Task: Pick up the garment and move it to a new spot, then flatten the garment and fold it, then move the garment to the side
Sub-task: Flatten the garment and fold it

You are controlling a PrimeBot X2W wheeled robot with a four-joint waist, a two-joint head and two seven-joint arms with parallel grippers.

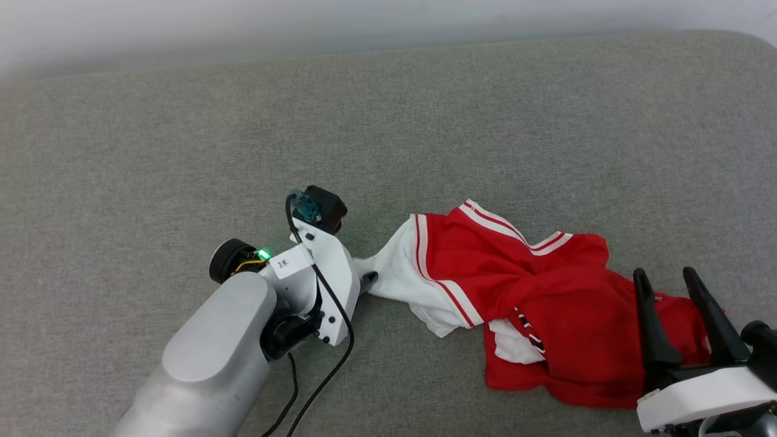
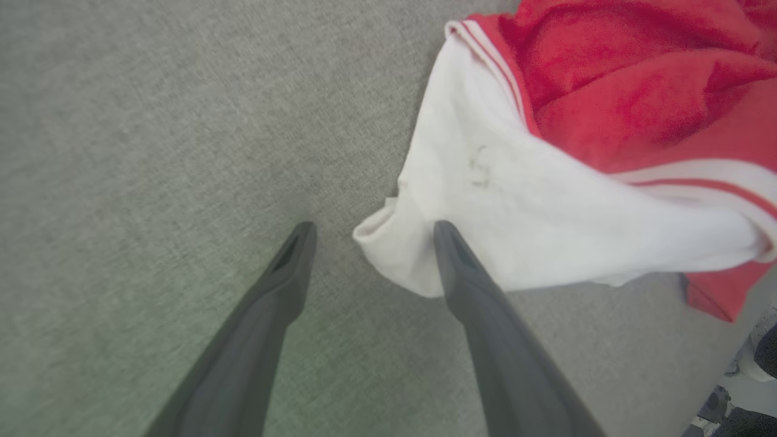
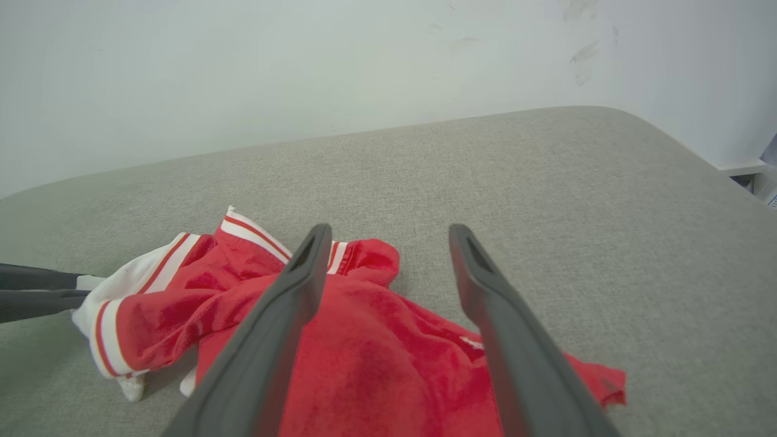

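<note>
Grey tabletop (image 1: 425, 121) carries the crumpled shirt (image 1: 546, 291) at your near right, both claws open: left claw (image 2: 373, 227) astride the white sleeve (image 2: 485, 182) tip, right claw (image 3: 390, 229) above the red body. You should probably push the left claw deeper before closing; its wrist view shows the sleeve edge barely between the fingers, which the head view hides behind the wrist.

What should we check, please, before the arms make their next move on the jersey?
1. Left gripper open: ok.
2. Tip of the white sleeve inside the left gripper's opening: ok.
3. Right gripper open: ok.
4. Right gripper over the garment: ok.
5. Right gripper touching the fabric: cannot tell.
6. Garment lying flat: not ok, it is crumpled.
</note>
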